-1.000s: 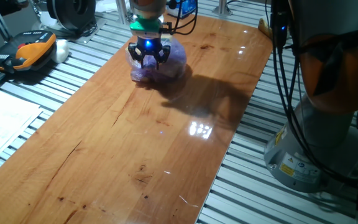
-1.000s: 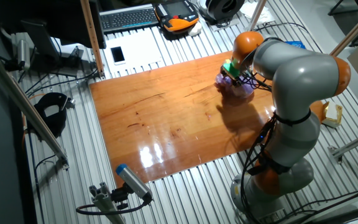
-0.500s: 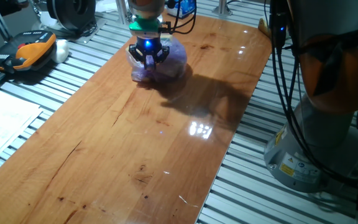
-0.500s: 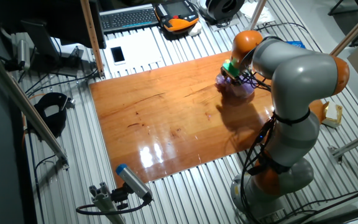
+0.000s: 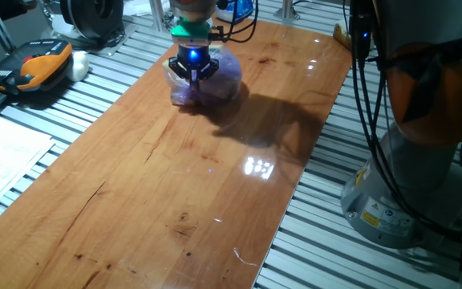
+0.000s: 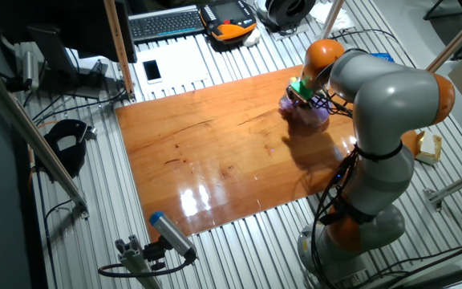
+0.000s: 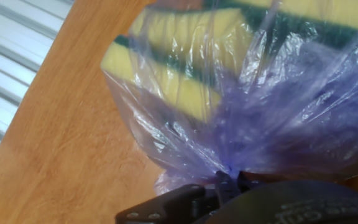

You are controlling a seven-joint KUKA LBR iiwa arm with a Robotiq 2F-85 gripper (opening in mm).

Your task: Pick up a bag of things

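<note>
The bag of things [image 5: 215, 79] is a crinkly purple plastic bag on the far end of the wooden table [image 5: 159, 177]. It also shows in the other fixed view [image 6: 307, 113]. In the hand view the bag [image 7: 278, 112] fills the upper right of the frame, with yellow and green sponges [image 7: 166, 81] showing through it. My gripper [image 5: 192, 74] stands on top of the bag with its fingers closed together, pinching the gathered plastic [image 7: 229, 169]. The bag still rests on the table.
An orange and black handheld device [image 5: 34, 66] and a white object lie left of the table. A keyboard [image 6: 163, 22] and a phone [image 6: 151, 71] lie beyond the table. The arm's grey base [image 5: 411, 185] stands at the right, with cables hanging.
The gripper's fingers have closed from spread apart over the bag to pinched together on its plastic. The bag has not moved.
</note>
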